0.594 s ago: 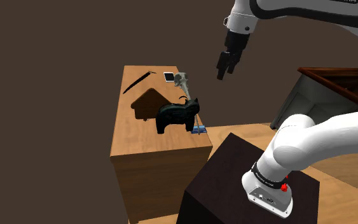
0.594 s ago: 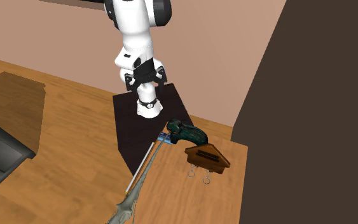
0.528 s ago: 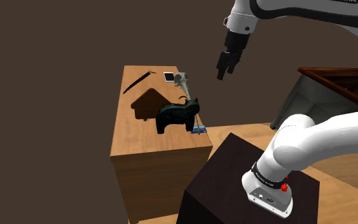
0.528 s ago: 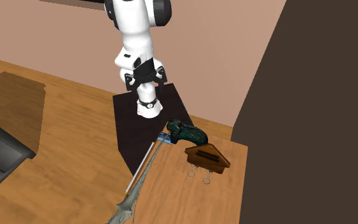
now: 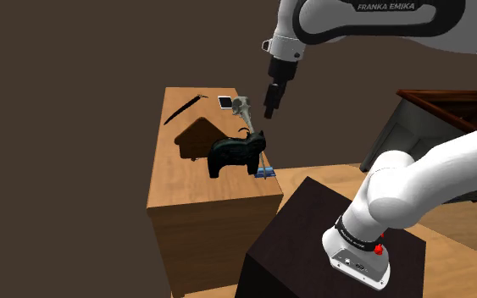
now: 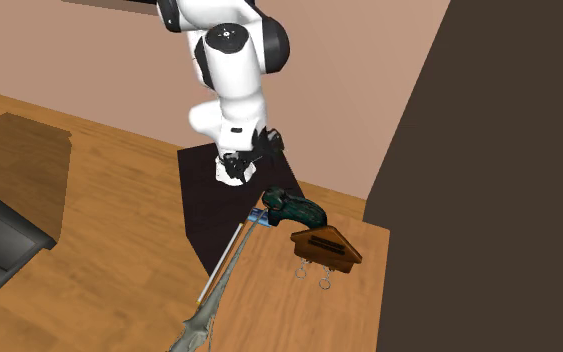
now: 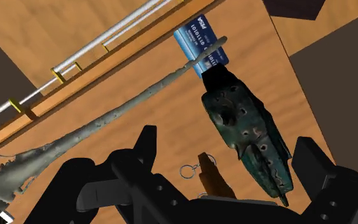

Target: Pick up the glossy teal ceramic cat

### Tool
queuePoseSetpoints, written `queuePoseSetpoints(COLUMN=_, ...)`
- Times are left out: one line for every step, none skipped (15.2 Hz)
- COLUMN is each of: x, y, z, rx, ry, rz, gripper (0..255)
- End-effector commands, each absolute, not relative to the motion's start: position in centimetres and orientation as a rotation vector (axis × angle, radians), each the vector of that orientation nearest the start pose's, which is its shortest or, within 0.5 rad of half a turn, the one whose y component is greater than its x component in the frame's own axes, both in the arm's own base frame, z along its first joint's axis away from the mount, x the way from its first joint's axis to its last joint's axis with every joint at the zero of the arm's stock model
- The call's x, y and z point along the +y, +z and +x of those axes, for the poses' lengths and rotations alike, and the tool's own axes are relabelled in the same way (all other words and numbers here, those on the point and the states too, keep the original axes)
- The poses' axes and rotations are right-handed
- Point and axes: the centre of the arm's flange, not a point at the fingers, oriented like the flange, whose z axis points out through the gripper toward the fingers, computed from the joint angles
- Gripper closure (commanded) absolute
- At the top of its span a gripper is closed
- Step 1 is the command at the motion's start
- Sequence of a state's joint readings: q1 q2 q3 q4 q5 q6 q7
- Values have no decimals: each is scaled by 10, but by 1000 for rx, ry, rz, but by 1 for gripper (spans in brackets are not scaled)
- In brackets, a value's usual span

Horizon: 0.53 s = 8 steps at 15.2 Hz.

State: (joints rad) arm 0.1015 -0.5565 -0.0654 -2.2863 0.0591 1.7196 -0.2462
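The cat (image 5: 236, 155) is dark glossy teal and stands near the front right corner of a wooden table (image 5: 185, 182) in the shoulder view. In the second exterior view the cat (image 6: 295, 210) sits at the table's corner nearest the arm. My gripper (image 5: 272, 103) hangs in the air above and slightly behind it, pointing down. From the wrist, the cat (image 7: 247, 130) lies below my open gripper (image 7: 228, 146), nearer the right-hand finger (image 7: 311, 156), and neither finger touches it.
On the table with the cat are a blue card (image 7: 200, 39) by its head, a long grey bone-like piece (image 7: 101, 127), a wooden house-shaped key holder (image 6: 325, 247) with key rings (image 7: 187, 170), a thin black item (image 5: 185, 108) and a small white tile (image 5: 225, 102). The dark stand (image 5: 300, 233) is beside the table.
The arm has swung toward the shoulder view's left and a little lower. The gripper now hangs over the table's back right part, closer to the cat. The objects have not moved.
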Motion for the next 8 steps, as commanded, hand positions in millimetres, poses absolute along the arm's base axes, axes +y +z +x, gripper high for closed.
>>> queuePoseSetpoints(x=29, y=547, z=403, rx=-558, ry=5, rz=-2978, gripper=0)
queuePoseSetpoints(x=36, y=540, z=412, rx=-618, ry=7, rz=-2957, gripper=0)
queuePoseSetpoints(x=44, y=534, z=420, rx=-677, ry=9, rz=-2934, gripper=0)
queuePoseSetpoints(x=52, y=527, z=428, rx=-736, ry=11, rz=-2911, gripper=0)
queuePoseSetpoints(x=61, y=521, z=435, rx=-794, ry=13, rz=-2886, gripper=0)
queuePoseSetpoints(x=70, y=515, z=442, rx=-852, ry=15, rz=-2860, gripper=0)
queuePoseSetpoints(x=79, y=508, z=448, rx=-909, ry=17, rz=-2834, gripper=0)
queuePoseSetpoints(x=89, y=502, z=455, rx=-965, ry=19, rz=-2806, gripper=0)
